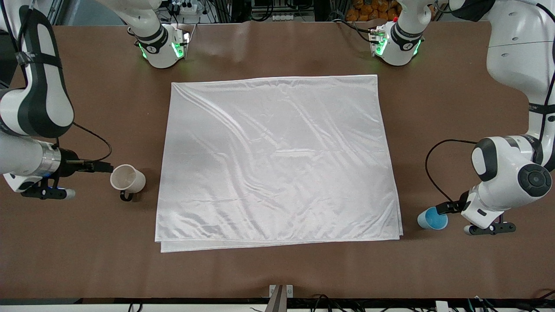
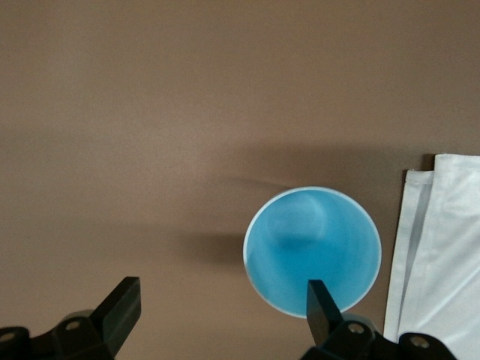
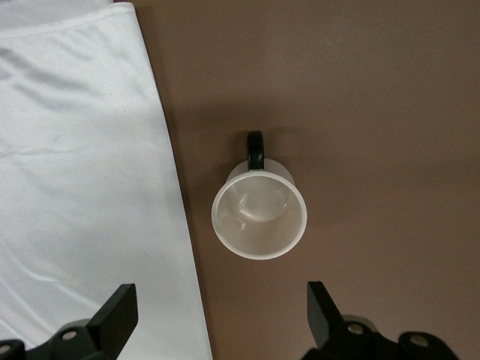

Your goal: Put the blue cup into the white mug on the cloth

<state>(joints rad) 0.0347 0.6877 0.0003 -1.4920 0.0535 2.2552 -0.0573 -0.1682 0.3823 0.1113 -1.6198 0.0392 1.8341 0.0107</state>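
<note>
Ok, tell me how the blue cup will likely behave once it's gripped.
The blue cup looks thin-walled and empty, so probably light and may flex if squeezed. Tapered and handleless, it could slip through the fingers. Standing upright on the bare table, it would likely tip if nudged at the rim.

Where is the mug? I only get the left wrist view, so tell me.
Observer: The mug stands upright on the bare table, off the cloth, at the right arm's end.
Operator: Give me its handle.
Observer: The handle points toward the front camera.
Operator: Report the right gripper.
Observer: The right gripper is open by the mug, touching nothing.
</note>
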